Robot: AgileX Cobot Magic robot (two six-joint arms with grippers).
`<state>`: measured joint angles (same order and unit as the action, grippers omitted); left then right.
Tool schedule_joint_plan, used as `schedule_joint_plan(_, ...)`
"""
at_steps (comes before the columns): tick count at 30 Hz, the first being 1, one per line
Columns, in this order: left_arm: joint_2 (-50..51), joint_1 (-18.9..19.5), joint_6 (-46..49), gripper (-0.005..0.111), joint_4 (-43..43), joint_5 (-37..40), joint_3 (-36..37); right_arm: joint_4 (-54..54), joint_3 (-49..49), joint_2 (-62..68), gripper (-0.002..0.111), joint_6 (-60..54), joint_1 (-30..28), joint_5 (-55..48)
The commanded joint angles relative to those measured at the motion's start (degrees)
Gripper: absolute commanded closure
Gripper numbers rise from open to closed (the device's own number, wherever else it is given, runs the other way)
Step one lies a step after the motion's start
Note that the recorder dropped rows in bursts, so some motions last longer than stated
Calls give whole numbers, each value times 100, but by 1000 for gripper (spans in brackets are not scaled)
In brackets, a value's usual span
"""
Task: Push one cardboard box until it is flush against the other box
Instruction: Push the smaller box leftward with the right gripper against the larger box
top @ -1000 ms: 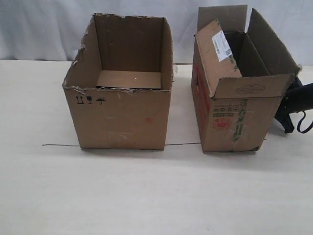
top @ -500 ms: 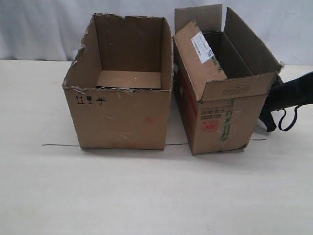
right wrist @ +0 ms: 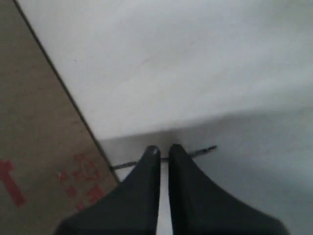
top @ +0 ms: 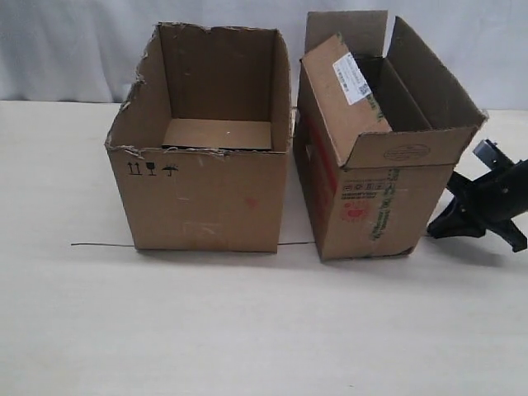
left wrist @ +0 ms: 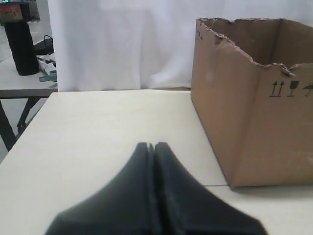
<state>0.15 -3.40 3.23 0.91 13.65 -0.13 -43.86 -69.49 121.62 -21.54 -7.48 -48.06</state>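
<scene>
The narrow box (top: 375, 181) is sitting on the table (top: 247, 330) just right of the wide box (top: 202, 165), skewed. Their far top corners are looking as good as touching, while a wedge of bare table is showing between their near edges, so I am judging the push as mostly done but not yet flush. The right gripper (right wrist: 163, 148) is hanging low beside the narrow box's right side, near its near corner, fingers together with only a slit between them. Its tips are pointing at the table and are not pressing the cardboard. The left gripper (left wrist: 150, 146) is hovering well left of the wide box, fingers closed on nothing. The next move is probably calling for the closed right fingers to press the right wall low and toward the near end, swinging that end left until the sides meet. A thin dark line (top: 99, 245) is running along the table under both near edges. Nothing is showing in the gap. The flap nearest the wide box is folded inward over the narrow box's opening.
</scene>
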Motion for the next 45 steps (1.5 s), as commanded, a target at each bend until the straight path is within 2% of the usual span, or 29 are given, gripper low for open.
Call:
schedule_joint_plan(1, -15, -32, -32, 107, -15, -49, 13, -471, 18, 38, 103, -213, 266, 406)
schedule_joint_plan(6, -15, -32, -32, 107, -15, -49, 13, -764, -361, 393, 103, -249, 698, 454)
schedule_joint_plan(9, -15, -32, -32, 107, -15, -49, 13, -812, -573, 503, 103, -126, 733, 439)
schedule_joint_plan(22, -15, -32, -32, 107, -15, -49, 13, -1080, -744, 698, 103, 25, 733, 821)
schedule_joint_plan(34, -15, -32, -32, 107, -24, -35, 13, -1542, -1047, 1157, 103, 25, 846, 621)
schedule_joint_plan(41, -15, -32, -32, 107, -24, -35, 13, -1481, -1047, 1157, 103, 25, 894, 517)
schedule_joint_plan(45, -15, -32, -32, 107, -24, -35, 13, -986, -1047, 1125, 103, 57, 731, 255)
